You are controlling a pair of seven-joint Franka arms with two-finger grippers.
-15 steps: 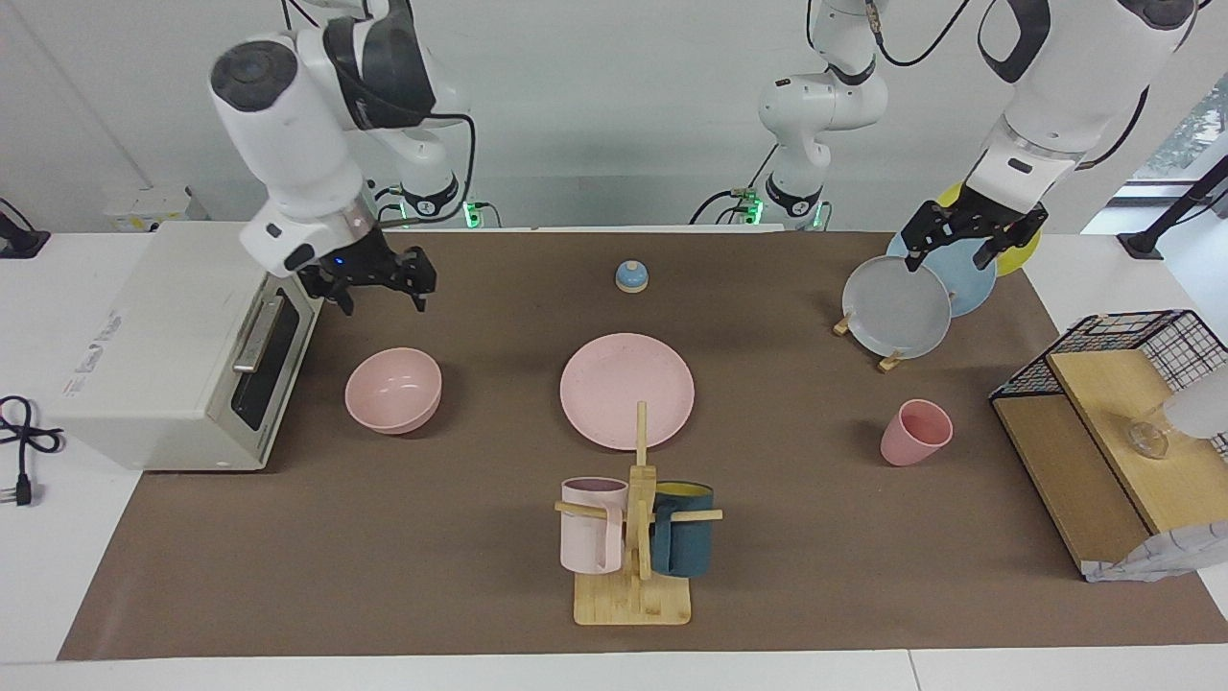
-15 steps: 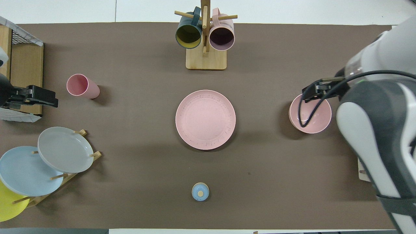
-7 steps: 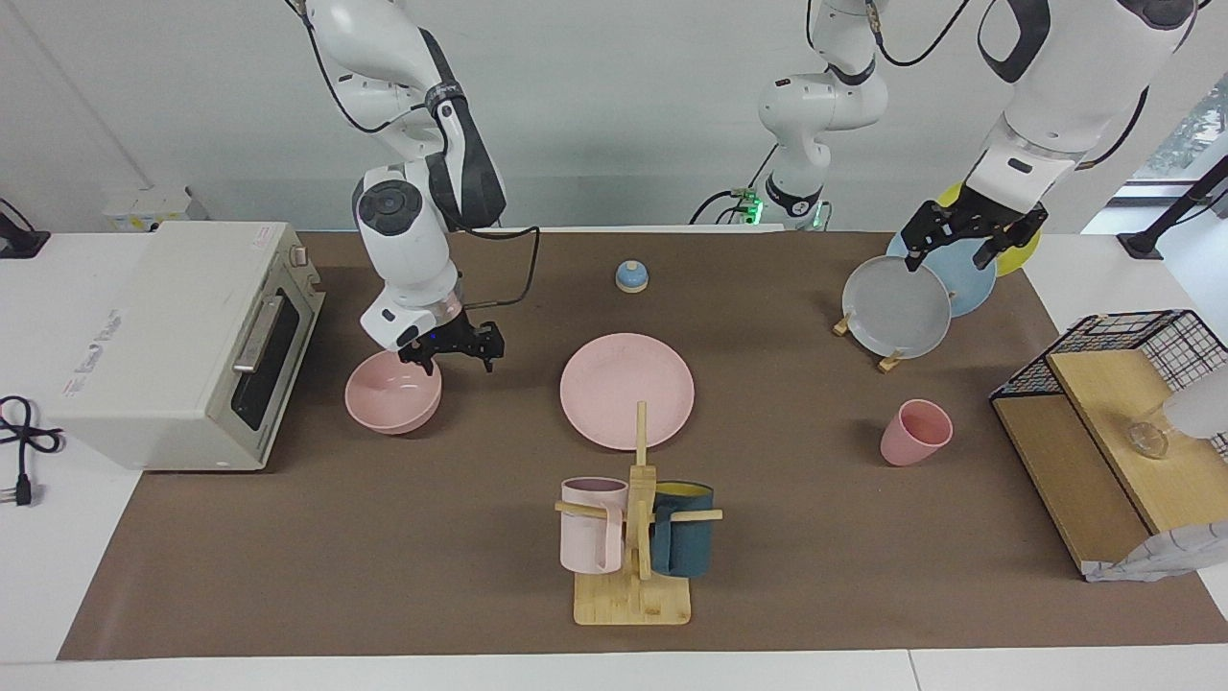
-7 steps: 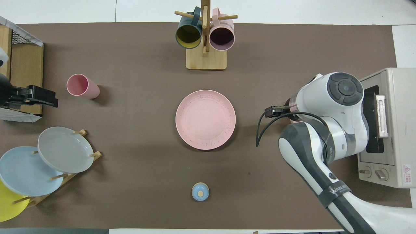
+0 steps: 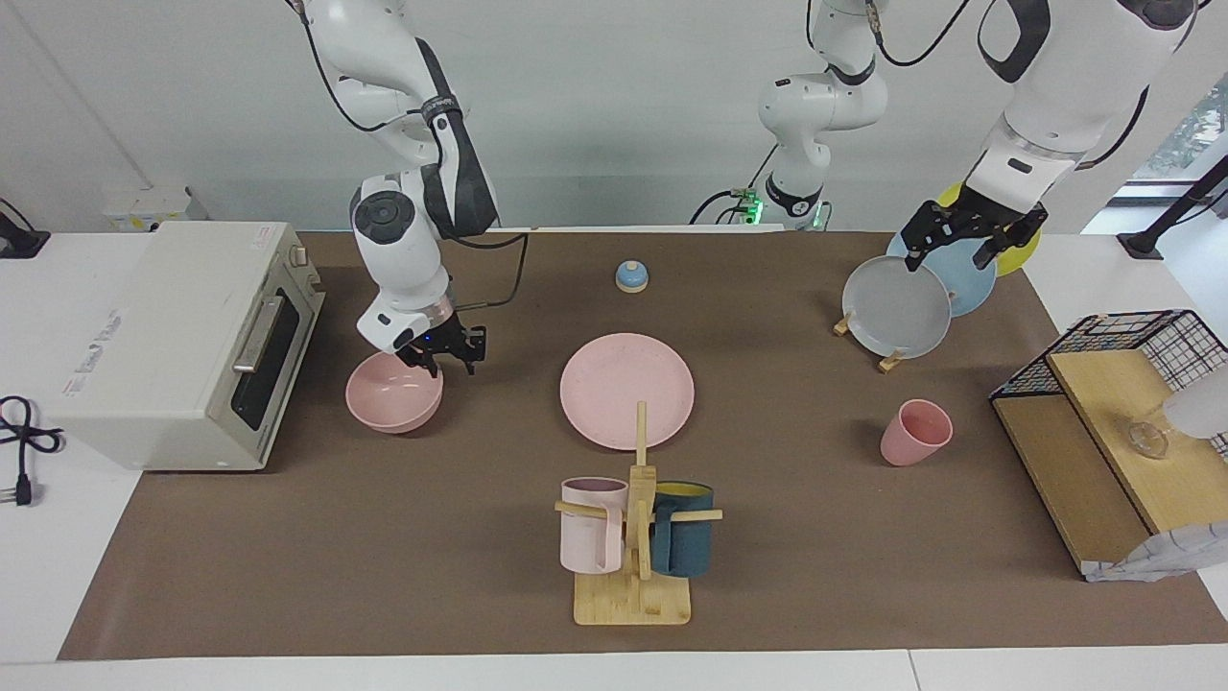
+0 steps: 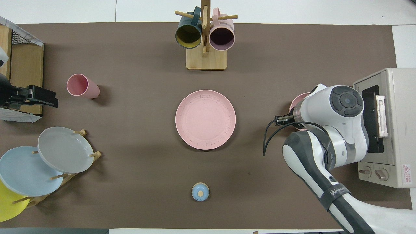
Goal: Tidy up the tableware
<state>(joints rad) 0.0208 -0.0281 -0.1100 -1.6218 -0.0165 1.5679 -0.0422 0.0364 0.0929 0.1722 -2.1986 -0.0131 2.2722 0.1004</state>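
The right gripper [image 5: 443, 357] had come down from beside the toaster oven [image 5: 173, 336] a second earlier to the rim of the pink bowl [image 5: 393, 395], at the rim's edge toward the plate. Over the last half second it had shifted slightly closer over the bowl. Its fingers had not yet closed on the rim; they were still more than half open, closing. In the overhead view its wrist covered most of the bowl [image 6: 296, 101].

The bowl sat unmoved toward the right arm's end of the brown mat [image 5: 384, 576], just in front of the oven door. The pink plate [image 5: 627, 390] lay at the mat's middle, and the pink cup [image 5: 914, 433] stood toward the left arm's end.

The left gripper [image 5: 964, 245] waited, unchanged, high up near the basket at the mat's edge, fingers spread wide.
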